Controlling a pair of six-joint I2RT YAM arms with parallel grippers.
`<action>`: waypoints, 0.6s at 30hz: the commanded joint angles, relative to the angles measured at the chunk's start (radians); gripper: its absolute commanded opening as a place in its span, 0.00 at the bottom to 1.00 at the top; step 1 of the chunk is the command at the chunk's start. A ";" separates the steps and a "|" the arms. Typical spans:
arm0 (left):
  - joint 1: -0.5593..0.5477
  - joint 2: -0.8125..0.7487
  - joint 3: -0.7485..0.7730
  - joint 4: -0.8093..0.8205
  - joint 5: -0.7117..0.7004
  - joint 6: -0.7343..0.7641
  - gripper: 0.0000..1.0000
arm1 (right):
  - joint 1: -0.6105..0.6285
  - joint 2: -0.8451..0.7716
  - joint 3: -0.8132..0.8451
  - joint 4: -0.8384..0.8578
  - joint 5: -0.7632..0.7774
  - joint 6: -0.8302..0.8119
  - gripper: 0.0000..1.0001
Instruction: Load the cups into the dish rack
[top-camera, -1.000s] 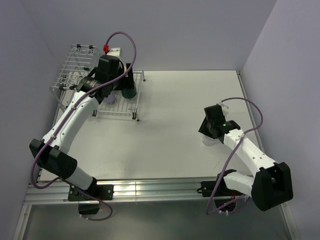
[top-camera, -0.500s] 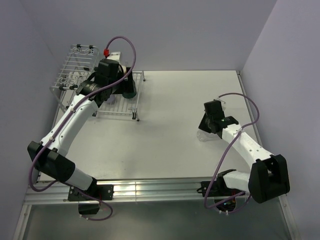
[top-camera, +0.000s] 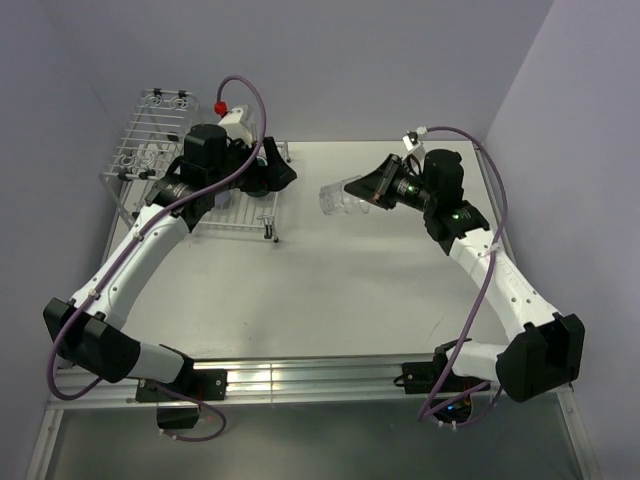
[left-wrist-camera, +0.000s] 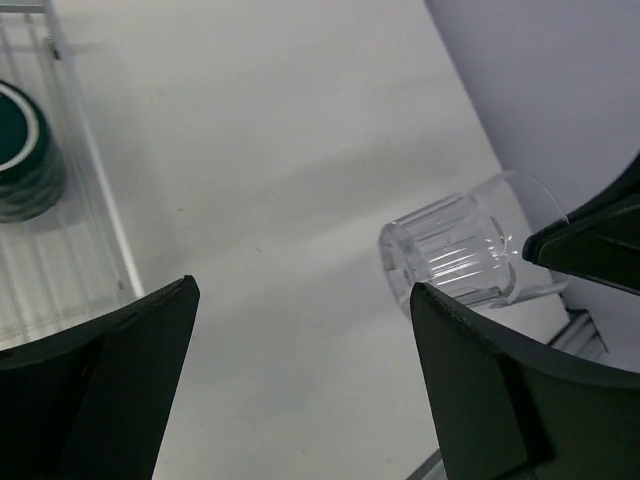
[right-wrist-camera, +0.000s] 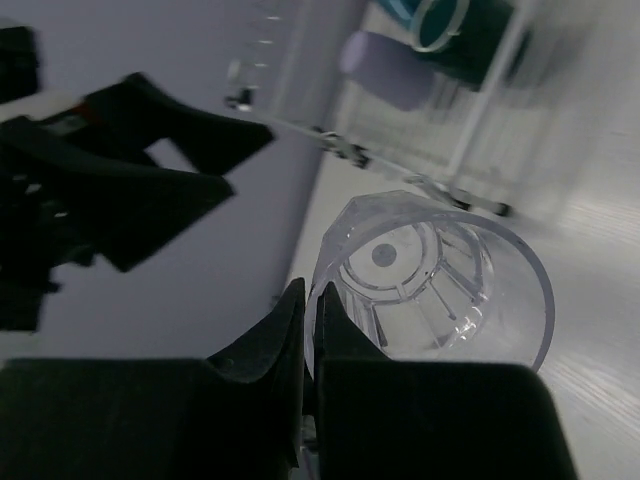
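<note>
Top external view: my right claw (top-camera: 362, 188) was pinched tight on the rim of the clear tumbler (top-camera: 338, 198), one finger inside the mouth and one outside. It held the tumbler on its side above the table (top-camera: 330, 290), base pointing to 9 o'clock. My left claw (top-camera: 283, 173) stood wide apart and empty, just at 9 o'clock of the tumbler and facing it. The dish rack (top-camera: 150, 135) sat at the table's 10 o'clock. The dark teal mug (left-wrist-camera: 20, 150) and lavender tumbler (right-wrist-camera: 385, 70) stood on the rack.
</note>
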 joint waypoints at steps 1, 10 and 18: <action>0.012 -0.044 -0.042 0.172 0.207 -0.059 0.94 | 0.007 0.027 -0.002 0.404 -0.253 0.240 0.00; 0.020 -0.061 -0.111 0.375 0.462 -0.142 0.95 | 0.009 0.084 -0.085 0.882 -0.339 0.585 0.00; 0.019 -0.058 -0.145 0.449 0.550 -0.193 0.95 | 0.016 0.122 -0.111 1.087 -0.333 0.740 0.00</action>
